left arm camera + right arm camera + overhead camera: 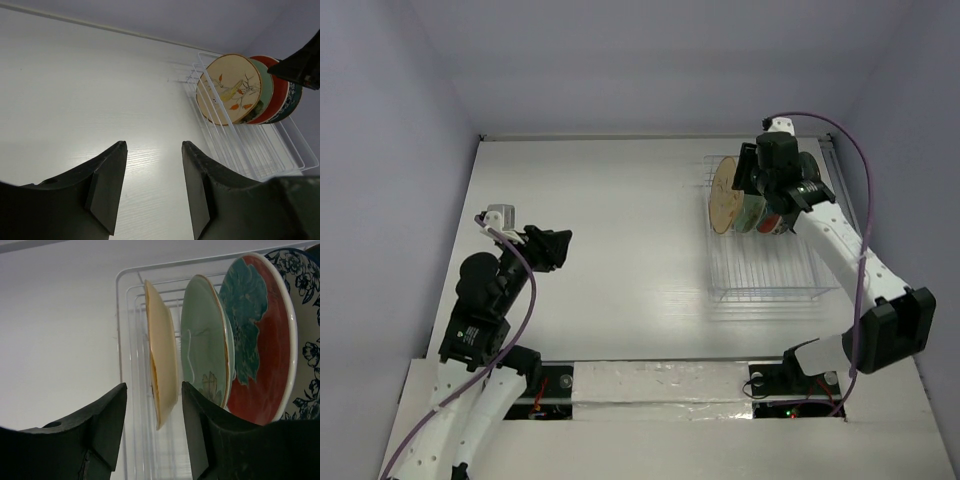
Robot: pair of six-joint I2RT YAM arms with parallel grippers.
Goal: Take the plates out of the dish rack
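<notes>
One tan plate [161, 365] stands edge-on at 12 o'clock from the right fingers [100, 425], apart and empty; the left fingers [105, 185], also apart, lie well away.

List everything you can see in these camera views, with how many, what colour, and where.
table: one, white, under everything.
dish rack: one, clear-white wire, on the table's right side.
tan plate: one, tan, upright at the rack's far end, outermost of the row.
mint green plate: one, next in the row.
red plate: one, red with a teal flower, third.
floral plate: one, white with dark blue flowers, fourth, cut off by the frame.
cables: two, purple, one along each arm.
left arm, right arm: white and black, at the near edge.
left gripper: black, open, over bare table.
right gripper: black, open, by the tan plate.
</notes>
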